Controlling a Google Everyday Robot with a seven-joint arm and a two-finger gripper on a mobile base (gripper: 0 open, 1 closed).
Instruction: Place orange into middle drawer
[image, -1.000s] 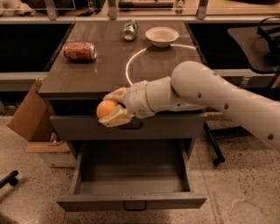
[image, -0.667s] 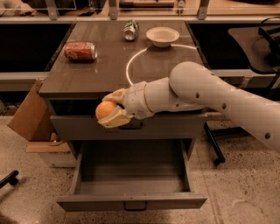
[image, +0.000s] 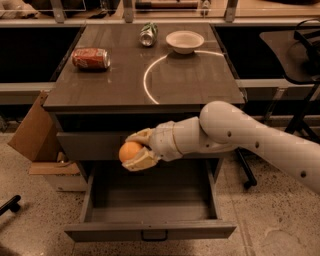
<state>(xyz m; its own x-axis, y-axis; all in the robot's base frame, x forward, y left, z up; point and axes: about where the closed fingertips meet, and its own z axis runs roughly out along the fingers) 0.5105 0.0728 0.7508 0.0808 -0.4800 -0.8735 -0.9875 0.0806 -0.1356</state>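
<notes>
The dark-topped cabinet (image: 105, 92) fills the middle of the room, standing on a speckled floor (image: 35, 225). A thick white arm (image: 260, 142) reaches in from the right, crossing the cabinet's front below the top.

The middle drawer (image: 150, 200) is pulled well out toward me. Its grey inside is open to view and there is a small handle (image: 153, 235) at the centre of its flat front. Just above it the upper drawer (image: 87, 146) sits closed, partly hidden by the arm.

A cardboard box (image: 31, 131) leans against the cabinet's left side, flap raised. Off to the right stands a dark chair (image: 300, 55), well apart from the cabinet.

On the top a pale arc (image: 147, 80) curves across the surface. A white bowl (image: 185, 41) stands at the back, right of centre. A red can (image: 90, 58) lies on its side near the left edge. A second can (image: 148, 34), silvery green, lies near the back, just left of the bowl.

The gripper (image: 132, 150) hangs in front of the upper drawer, over the back left part of the open drawer. Its two tan fingers (image: 141, 136) are clamped above and below the orange (image: 128, 152). The fruit is held in the air, clear of the drawer's floor and not touching it.
</notes>
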